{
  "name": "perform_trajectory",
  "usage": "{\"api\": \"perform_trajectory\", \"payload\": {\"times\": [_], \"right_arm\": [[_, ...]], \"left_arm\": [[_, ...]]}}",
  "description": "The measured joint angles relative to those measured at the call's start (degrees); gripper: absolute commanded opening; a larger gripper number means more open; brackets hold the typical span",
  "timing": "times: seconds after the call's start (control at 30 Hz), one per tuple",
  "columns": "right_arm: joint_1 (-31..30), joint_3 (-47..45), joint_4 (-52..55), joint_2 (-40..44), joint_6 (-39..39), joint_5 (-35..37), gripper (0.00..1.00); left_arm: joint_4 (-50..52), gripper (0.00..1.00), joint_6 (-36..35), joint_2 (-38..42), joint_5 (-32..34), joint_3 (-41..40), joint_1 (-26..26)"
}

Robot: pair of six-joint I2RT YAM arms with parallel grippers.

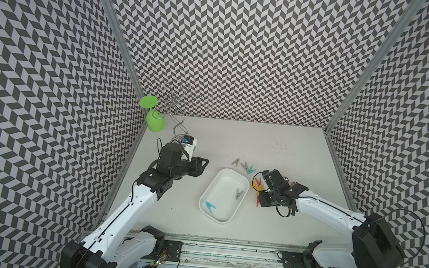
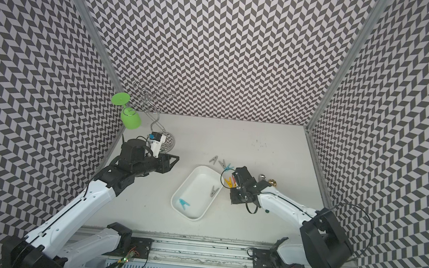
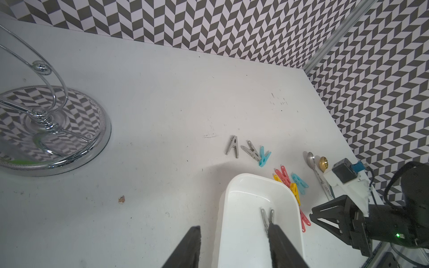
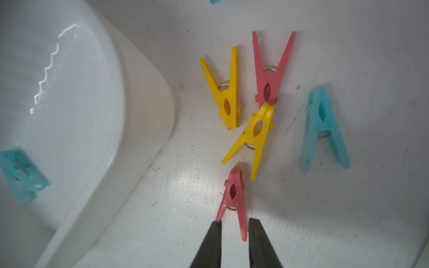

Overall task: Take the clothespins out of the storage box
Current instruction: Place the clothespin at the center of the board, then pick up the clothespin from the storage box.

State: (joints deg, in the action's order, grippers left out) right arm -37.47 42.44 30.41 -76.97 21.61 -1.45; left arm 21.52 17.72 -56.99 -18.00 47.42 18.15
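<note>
Clothespins mostly lie on the worktop beside the storage box; a grey clothespin and a teal clothespin lie inside. Right tool stands slightly apart astride a red clothespin leg. Left tool hovers apart, empty.

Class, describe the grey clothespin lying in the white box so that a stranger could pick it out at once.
Find the white storage box on the table. Of the two clothespins inside, take the grey clothespin beside the wall facing the right arm. Its box-mate is a teal clothespin, and the other grey ones lie outside the box.
</note>
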Motion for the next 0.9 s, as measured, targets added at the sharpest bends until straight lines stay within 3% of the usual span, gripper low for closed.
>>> {"api": "perform_trajectory", "payload": {"times": [0.27,0.37,0.6,0.8,0.9], "right_arm": [[0.0,12.0,-0.7,0.4,-7.3,-6.9,0.33],[0.0,14.5,-2.6,-0.4,-10.2,-10.2,0.33],[-0.4,15.1,-5.0,-5.6,-15.1,-18.1,0.32],[-1.7,15.1,-8.6,-9.8,-17.7,-22.4,0.3],[-3.1,15.8,-9.0,-11.3,-19.3,-22.6,0.31]], "left_arm": [[-5.1,0.51,1.6,-0.6,-11.5,-2.4,-11.8],[-5.9,0.53,1.8,-1.1,-13.5,-2.7,-14.0],[-7.7,0.57,0.9,-2.7,-15.4,-2.6,-12.9],[-8.5,0.61,-1.9,-3.8,-12.1,-2.6,-3.4],[-8.9,0.62,-2.6,-3.8,-9.6,-2.6,-1.2]]}}
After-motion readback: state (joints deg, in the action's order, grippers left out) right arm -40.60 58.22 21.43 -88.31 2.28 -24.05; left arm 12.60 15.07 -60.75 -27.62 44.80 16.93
